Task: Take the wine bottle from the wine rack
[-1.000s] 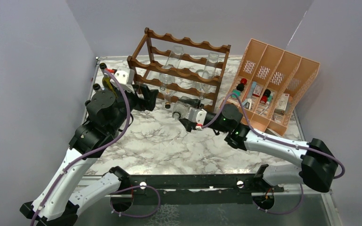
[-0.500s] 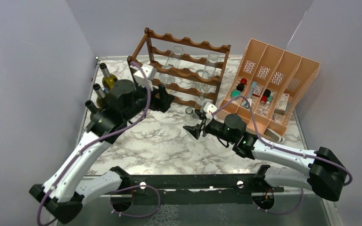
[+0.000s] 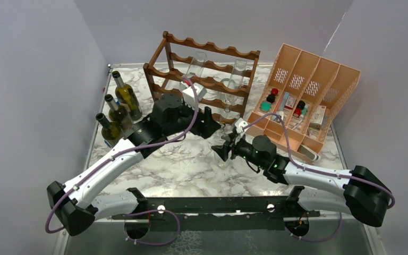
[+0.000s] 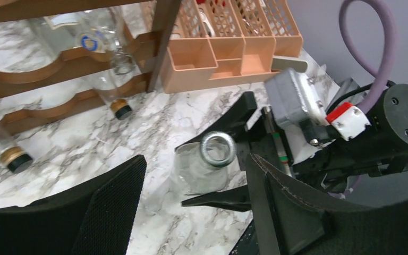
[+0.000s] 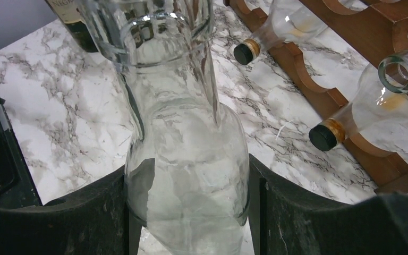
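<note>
The dark brown wine rack (image 3: 204, 79) stands at the back of the table and holds several clear bottles. My right gripper (image 3: 224, 150) is shut on a clear glass wine bottle (image 3: 221, 158), held upright in front of the rack, off its rails. In the right wrist view the bottle's body (image 5: 188, 175) fills the gap between the right gripper's (image 5: 188, 212) fingers. My left gripper (image 3: 211, 126) is open and empty, just left of the bottle. The left wrist view looks down on the bottle's mouth (image 4: 218, 149) ahead of the left gripper (image 4: 196, 210).
Three dark green bottles (image 3: 118, 109) stand at the table's left edge. A peach-orange divided organiser (image 3: 308, 101) with small items leans at the right of the rack. Capped clear bottles (image 5: 324, 135) lie in the rack's lower tiers. Grey walls close in both sides.
My left arm swung right from the green bottles to the table's middle. My right gripper drew the clear bottle away from the rack, toward the near side.
</note>
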`<state>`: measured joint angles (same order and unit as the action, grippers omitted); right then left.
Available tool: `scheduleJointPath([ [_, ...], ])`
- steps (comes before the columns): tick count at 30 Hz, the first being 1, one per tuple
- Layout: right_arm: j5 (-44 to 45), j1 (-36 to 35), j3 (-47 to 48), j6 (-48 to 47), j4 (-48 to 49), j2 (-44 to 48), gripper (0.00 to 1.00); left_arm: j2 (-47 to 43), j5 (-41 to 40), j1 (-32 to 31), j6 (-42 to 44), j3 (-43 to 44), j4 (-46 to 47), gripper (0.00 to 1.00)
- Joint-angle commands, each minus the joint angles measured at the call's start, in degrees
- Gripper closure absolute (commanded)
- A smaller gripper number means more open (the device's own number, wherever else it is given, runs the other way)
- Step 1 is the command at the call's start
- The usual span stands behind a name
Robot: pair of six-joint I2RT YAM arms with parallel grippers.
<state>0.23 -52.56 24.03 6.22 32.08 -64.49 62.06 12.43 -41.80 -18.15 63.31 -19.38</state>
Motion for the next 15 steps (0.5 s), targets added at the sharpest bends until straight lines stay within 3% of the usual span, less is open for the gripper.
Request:
scheduleJointPath([
  [1, 3.2, -0.3, -0.3, 1.6, 6.2, 2.1, 0.69, 4.0, -5.5, -6.2, 1.2, 3.4, 2.8, 0.28],
  [7, 4.4, -0.4, -1.8, 2.6, 6.6, 3.4, 0.68, 8.1, -14.9, -10.4, 4.7, 5.6, 0.4, 0.30],
  [10, 4.8, -0.4, -2.2, 3.0, 6.5, 4.0, 0.68, 10.3, -15.9, -11.7, 5.3, 6.3, 0.3, 0.31],
  [15, 5.2, -0.4, -2.8, 4.1, 6.5, 4.5, 0.68, 13.6, -23.0, -16.7, 7.7, 8.9, -1.3, 0.41],
])
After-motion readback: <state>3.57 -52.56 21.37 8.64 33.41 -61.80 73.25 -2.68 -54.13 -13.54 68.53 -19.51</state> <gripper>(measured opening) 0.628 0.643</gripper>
